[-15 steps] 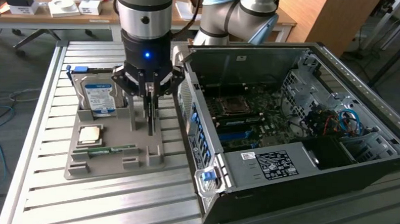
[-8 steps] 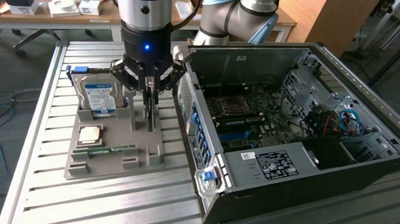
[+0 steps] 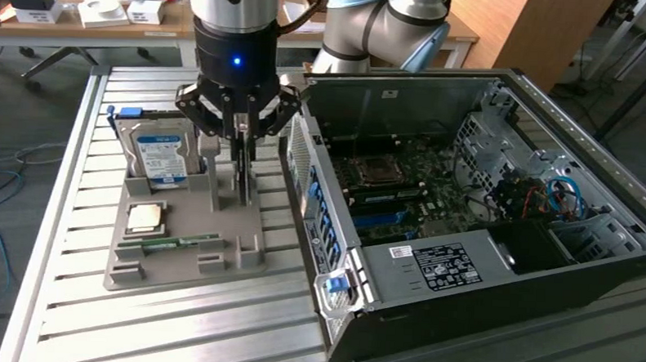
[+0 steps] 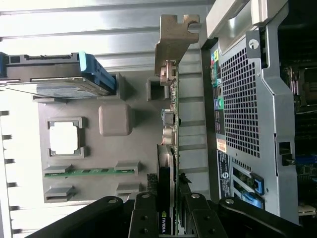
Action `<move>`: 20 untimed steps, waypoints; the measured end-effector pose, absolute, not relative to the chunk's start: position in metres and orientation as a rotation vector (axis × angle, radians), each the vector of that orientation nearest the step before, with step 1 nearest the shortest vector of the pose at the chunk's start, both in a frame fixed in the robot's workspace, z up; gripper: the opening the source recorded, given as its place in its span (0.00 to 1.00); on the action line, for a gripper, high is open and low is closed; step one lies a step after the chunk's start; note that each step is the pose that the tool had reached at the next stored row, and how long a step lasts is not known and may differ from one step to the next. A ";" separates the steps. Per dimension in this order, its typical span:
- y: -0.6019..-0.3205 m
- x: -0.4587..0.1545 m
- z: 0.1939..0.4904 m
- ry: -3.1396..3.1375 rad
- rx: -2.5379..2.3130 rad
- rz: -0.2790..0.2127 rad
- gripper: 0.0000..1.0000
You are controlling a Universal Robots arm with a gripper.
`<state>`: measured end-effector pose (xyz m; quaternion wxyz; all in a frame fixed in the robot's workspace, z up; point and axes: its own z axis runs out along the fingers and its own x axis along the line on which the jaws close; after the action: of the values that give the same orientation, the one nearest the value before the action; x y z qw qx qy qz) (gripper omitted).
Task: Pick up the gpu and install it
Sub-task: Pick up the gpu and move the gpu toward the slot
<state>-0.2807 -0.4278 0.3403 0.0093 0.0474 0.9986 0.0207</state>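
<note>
Open black-and-grey steel PC case (image 3: 321, 222) on the exterior view's right: blue slots (image 3: 392, 221) look bare, so install not done. Grey plastic parts tray (image 3: 180, 224) on the exterior view's left. Thin green gpu (image 4: 172, 106) w/ silver bracket stands on edge in it, prob not lifted yet. Black claw (image 4: 170, 213) part-closed, pinching card's edge. Readable: "NVIDIA" on card. PSU sticker (image 3: 445, 266) illegible.

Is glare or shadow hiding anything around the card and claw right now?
Wrist view: glare bleaches the table slats and the chip in the tray to white; the graphics card in the claw is bright at its bracket but shadowed between the fingers. Exterior view: light is even, with the computer case dim inside.
</note>
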 end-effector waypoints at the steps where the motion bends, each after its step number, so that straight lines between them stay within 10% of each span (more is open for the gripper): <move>1: -0.428 -0.281 0.342 3.119 0.148 0.065 0.27; 20: -0.428 -0.281 0.385 3.119 0.145 0.065 0.27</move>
<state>-0.2807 -0.4278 0.3847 0.0093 0.0464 0.9987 0.0207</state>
